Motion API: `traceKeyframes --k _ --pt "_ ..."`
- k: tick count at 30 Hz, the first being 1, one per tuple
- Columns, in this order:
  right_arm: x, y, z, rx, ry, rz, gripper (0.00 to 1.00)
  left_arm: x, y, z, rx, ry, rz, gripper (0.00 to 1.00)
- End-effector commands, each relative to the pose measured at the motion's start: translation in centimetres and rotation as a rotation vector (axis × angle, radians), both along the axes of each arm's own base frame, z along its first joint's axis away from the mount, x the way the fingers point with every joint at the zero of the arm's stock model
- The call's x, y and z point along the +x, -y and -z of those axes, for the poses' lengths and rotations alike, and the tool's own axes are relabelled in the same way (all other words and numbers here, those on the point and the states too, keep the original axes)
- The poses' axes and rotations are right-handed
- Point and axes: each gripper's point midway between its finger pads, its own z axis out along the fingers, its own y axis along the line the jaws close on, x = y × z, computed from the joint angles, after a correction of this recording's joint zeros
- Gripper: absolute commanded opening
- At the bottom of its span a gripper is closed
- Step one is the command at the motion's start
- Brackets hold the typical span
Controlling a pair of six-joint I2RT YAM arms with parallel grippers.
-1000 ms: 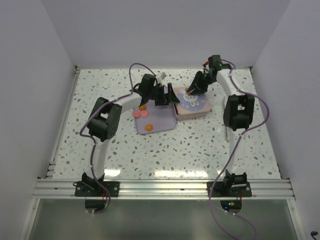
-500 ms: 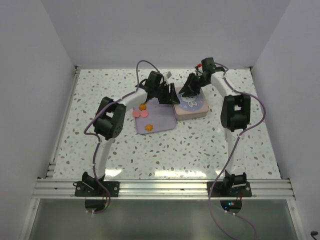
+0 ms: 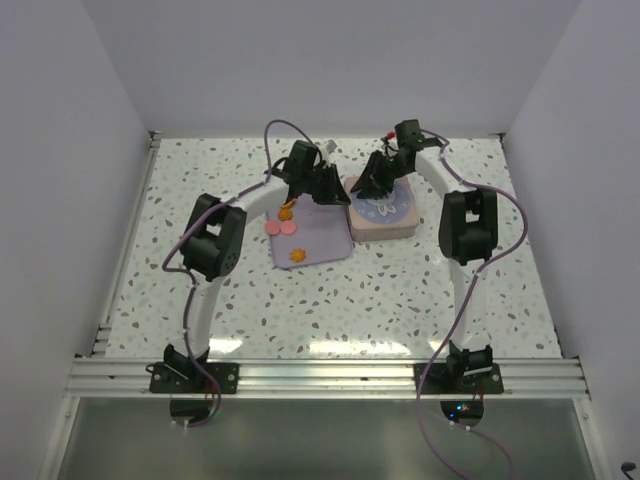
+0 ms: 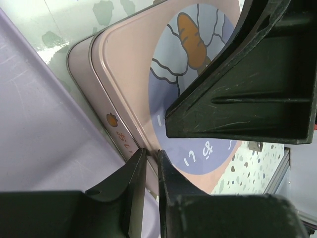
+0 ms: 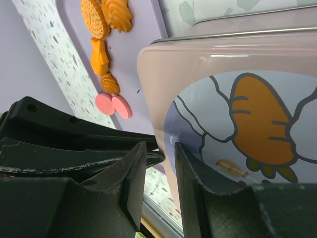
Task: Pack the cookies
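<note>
The cookies lie on the lilac tray (image 3: 322, 238): several orange ones and two pink ones (image 3: 280, 228). The right wrist view shows orange cookies (image 5: 106, 15) and the pink pair (image 5: 113, 105). The square tin's pink lid (image 3: 390, 212) carries a carrot picture (image 4: 192, 32). My left gripper (image 4: 151, 152) is shut on the lid's rim (image 4: 121, 131) on the side next to the tray. My right gripper (image 5: 159, 148) is shut on the same side of the lid (image 5: 198, 64), right beside the left gripper (image 3: 337, 192).
The tray (image 4: 34, 124) touches the tin's left side. My two grippers crowd together between tray and tin, the right gripper (image 3: 366, 187) nearly touching the left. Speckled tabletop (image 3: 400, 290) surrounds both, with white walls on three sides.
My left gripper's jaws have closed from wide open onto the lid's rim. The right gripper has shifted left from over the lid to its tray-side edge.
</note>
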Motion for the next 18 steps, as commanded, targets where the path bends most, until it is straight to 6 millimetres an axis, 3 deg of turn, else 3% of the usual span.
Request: traceKeyframes --k 1,5,15,18 --pt "-1.2 0.9 2.3 -0.097 -0.033 -0.004 0.34 -1.7 -2.6 4.4 0.129 -0.074 -0.015 0.18" --pt "-1.2 0.8 2.1 -0.093 -0.030 -0.004 0.34 -1.6 -2.8 3.7 0.127 -0.060 -0.017 0.20" --pt "-0.2 0.6 -0.8 -0.083 0.030 -0.002 0.36 0.0 -5.5 -0.6 0.105 0.021 -0.110 0.32" --pt "0.0 0.5 -1.7 -0.077 0.047 -0.001 0.38 0.2 -6.3 -1.1 0.113 0.031 -0.129 0.45"
